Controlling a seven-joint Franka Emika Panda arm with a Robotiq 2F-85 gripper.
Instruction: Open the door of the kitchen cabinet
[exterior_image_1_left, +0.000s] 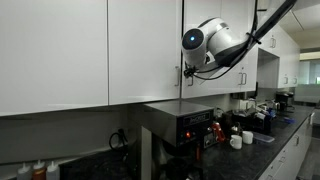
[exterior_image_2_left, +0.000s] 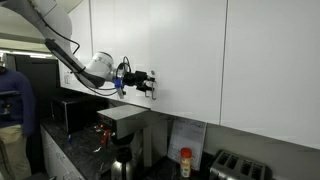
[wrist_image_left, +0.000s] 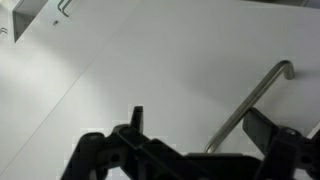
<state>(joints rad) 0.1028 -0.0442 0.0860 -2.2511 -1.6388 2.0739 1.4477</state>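
The door (wrist_image_left: 160, 60) is a plain white upper-cabinet panel that fills the wrist view. Its slim silver bar handle (wrist_image_left: 250, 105) runs diagonally there. My gripper (wrist_image_left: 200, 115) is open, with one black finger on each side of the handle and not closed on it. In both exterior views the gripper (exterior_image_1_left: 184, 72) (exterior_image_2_left: 153, 80) is pressed up to the door's (exterior_image_1_left: 205, 85) (exterior_image_2_left: 190, 60) lower left edge. The arm hides much of the door in an exterior view. The door is closed, so the kitchen cabinet's inside is hidden.
Wider white doors (exterior_image_1_left: 145, 50) adjoin it, and another handle (wrist_image_left: 65, 8) shows at the wrist view's top left. Below stand a black appliance (exterior_image_1_left: 180, 125), mugs (exterior_image_1_left: 236, 140), a coffee machine (exterior_image_2_left: 122, 125), a toaster (exterior_image_2_left: 240, 168) and a bottle (exterior_image_2_left: 185, 162). A person (exterior_image_2_left: 12, 100) stands far off.
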